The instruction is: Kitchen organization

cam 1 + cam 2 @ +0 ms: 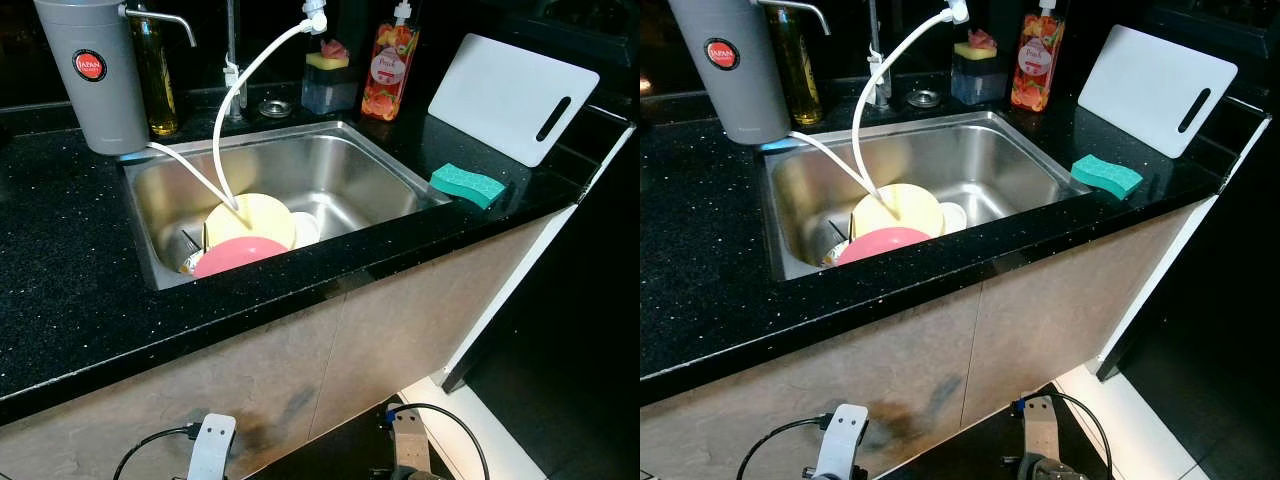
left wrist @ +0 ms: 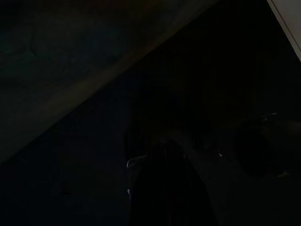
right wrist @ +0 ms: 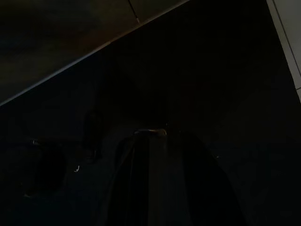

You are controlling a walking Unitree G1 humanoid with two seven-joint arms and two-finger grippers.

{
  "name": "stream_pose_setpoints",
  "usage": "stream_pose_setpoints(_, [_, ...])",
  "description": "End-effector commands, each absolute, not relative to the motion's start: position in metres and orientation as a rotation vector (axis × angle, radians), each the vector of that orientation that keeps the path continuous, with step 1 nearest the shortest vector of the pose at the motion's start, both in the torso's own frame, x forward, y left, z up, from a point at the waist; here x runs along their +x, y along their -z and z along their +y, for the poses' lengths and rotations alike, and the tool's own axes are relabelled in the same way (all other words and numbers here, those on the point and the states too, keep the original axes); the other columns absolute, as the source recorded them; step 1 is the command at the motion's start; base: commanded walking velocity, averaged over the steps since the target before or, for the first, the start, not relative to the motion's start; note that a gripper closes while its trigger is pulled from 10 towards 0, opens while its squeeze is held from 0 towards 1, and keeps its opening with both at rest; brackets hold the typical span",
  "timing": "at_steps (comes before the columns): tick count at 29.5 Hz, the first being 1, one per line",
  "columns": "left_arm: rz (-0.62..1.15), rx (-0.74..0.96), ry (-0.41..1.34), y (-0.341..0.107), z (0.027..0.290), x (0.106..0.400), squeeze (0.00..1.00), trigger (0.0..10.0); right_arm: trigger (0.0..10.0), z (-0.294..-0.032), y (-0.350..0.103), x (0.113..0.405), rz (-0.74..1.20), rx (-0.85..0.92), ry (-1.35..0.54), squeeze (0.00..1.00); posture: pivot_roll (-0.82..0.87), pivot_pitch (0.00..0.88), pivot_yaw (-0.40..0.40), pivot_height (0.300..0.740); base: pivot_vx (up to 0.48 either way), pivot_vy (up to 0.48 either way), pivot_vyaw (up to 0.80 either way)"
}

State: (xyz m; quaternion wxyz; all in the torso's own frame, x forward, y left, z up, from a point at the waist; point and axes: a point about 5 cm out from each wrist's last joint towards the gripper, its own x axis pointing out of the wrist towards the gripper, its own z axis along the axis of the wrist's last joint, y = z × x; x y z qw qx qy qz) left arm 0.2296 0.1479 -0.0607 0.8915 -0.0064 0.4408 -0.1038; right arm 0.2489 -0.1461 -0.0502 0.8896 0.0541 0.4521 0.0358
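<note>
Standing at the black counter (image 1: 60, 270), the robot looks down into the steel sink (image 1: 345, 170), where the dishes wait: a yellow plate (image 1: 255, 218) leaning at about seven o'clock in the basin, a pink plate (image 1: 238, 254) tipped against the near wall just in front of it, and a small white dish (image 1: 305, 229) touching the yellow one at its three o'clock. A white hose (image 1: 240, 100) droops from the tap onto the yellow plate. Both arms hang low by the cabinet front, the left arm (image 1: 210, 447) and the right arm (image 1: 408, 442) each showing a wrist; from the dark wrist views I cannot tell how either gripper's fingers are set. The plates look like light, stiff plastic, probably wet and slick, so a pinch on the raised upper rim of the pink one seems the surest hold. At two o'clock on the counter lies a green sponge (image 1: 467, 184), soft and easy to squeeze, with a white cutting board (image 1: 500, 95) propped behind it.
</note>
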Motion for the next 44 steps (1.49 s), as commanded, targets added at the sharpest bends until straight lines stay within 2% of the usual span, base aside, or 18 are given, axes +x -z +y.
stream_pose_setpoints(1, [0.935,-0.016,0.218,0.0630,0.1468,0.2262,0.00,10.0,10.0,-0.1459,0.0529,0.2454,0.960,0.122,-0.066,0.00,0.06,0.123,-0.085,0.740,0.000,0.000,0.00])
stream_pose_setpoints(44, [0.942,-0.025,0.206,0.0655,0.1467,0.2225,0.00,10.0,10.0,-0.1458,0.0568,0.2395,0.971,0.117,-0.073,0.00,0.07,0.113,-0.099,0.740,0.000,0.000,0.00])
